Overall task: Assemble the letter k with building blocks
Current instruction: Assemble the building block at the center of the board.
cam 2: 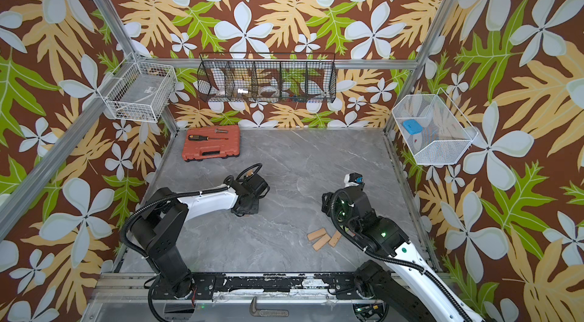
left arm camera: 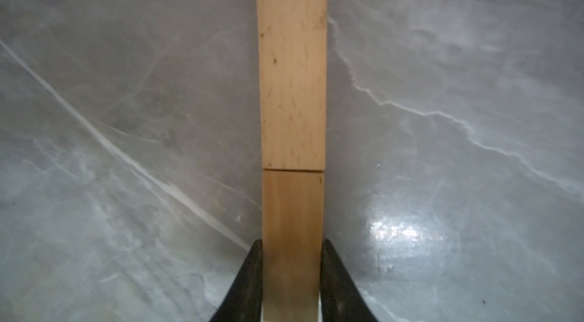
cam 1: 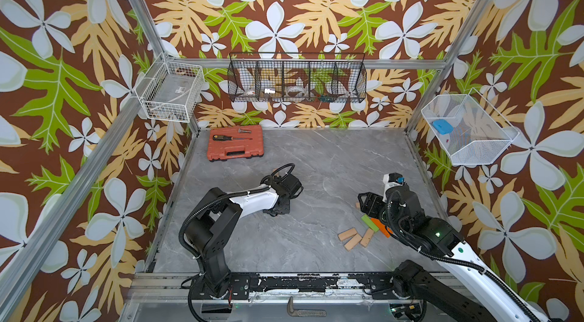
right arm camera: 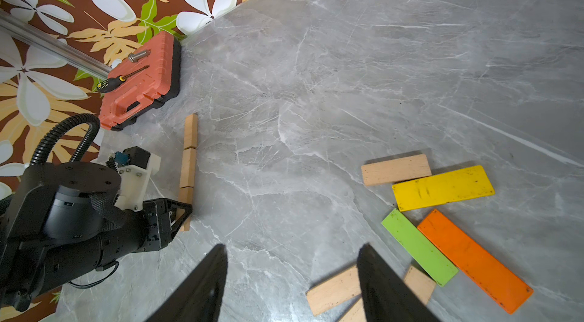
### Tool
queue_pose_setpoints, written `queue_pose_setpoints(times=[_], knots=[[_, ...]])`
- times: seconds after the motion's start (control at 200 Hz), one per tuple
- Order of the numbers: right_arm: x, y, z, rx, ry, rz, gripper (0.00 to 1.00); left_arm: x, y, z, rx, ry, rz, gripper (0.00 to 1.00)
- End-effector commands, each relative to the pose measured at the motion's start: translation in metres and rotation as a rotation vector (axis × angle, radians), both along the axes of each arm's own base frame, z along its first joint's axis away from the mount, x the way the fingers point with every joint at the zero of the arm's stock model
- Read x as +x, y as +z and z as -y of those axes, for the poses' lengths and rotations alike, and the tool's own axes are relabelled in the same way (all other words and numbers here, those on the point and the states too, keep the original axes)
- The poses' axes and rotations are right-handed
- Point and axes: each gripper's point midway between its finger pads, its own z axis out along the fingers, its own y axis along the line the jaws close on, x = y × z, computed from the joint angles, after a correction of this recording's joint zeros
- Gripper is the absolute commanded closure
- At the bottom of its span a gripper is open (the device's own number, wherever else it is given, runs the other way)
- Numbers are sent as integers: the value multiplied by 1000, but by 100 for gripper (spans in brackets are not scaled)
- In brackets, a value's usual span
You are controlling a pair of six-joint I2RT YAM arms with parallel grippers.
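Right now the left gripper (left arm camera: 292, 243) is clamped on a plain wooden block (left arm camera: 292, 210). That block sits end to end against the next block (left arm camera: 292, 67) of a straight row (right arm camera: 188, 159), left of centre on the table (cam 1: 316, 162) in both top views, and the row reads as the spine of the k. The right gripper (right arm camera: 292, 285) hangs with its jaws apart and empty over the loose pile, lower right of centre in both top views: plain blocks (cam 1: 353, 241), a green block (right arm camera: 418, 246), an orange block (right arm camera: 474, 260) and a yellow block (right arm camera: 442, 187). The row's blocks seem to stand on their narrow edges, though the angle leaves that unsure. If they do, a release that drags sideways could topple the held one and knock its neighbours out of line. A careless reach into the pile could also scatter its closely lying pieces. No writing is legible: lettering on the wrench (cam 1: 305, 311) at the bottom edge is too blurred, and the tool case (cam 1: 236, 143) at upper left shows no brand.
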Motion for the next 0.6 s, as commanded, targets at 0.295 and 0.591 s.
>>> queue_pose_setpoints(times=[0.295,0.591], knots=[[-1,0,0,4,-1,-2,32,-2,4,1,-10,-10,-14,55],[0,2,2,-13,-1,6,32,6,41,9,-76,-13,55,45]])
